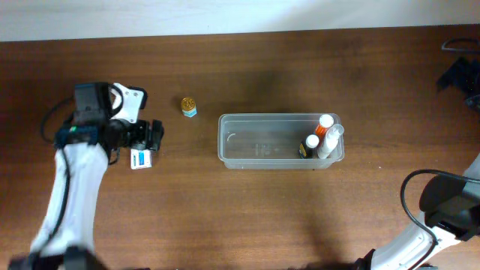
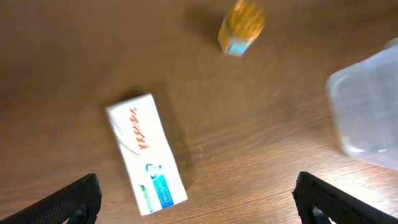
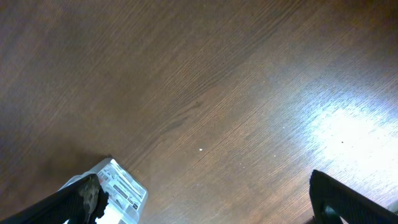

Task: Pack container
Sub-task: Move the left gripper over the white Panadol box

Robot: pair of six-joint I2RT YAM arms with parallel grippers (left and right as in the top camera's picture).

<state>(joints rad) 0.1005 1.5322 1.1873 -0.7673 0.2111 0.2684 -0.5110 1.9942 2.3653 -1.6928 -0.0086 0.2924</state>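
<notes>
Left gripper (image 2: 198, 186) is hovering with its jaws spread wide, and the small white carton (image 2: 146, 152) with red lettering and a blue end sits flat on the table (image 1: 300, 60) in the lower left of the wrist view, nearer the left finger than the right. So the step in hand looks like picking up that carton. To do it well, slide over until the carton is centred between the fingers, turn the wrist so the pads close across its narrow width and not its length, then drop low enough to catch the side walls, since it lies flat and could skate on the wood. The small yellow bottle (image 2: 241, 26) stands apart at the top of that view, clear of the approach. The container (image 1: 255, 146) sits in the middle of the overhead frame, well to the right of this gripper, with several bottles (image 1: 322, 135) packed at its right end and its left part bare, which looks like room for the carton. Right gripper (image 3: 205, 186) is parked spread apart over bare wood; a white printed scrap (image 3: 121, 190) shows beside its left finger, and I cannot tell what it is.
</notes>
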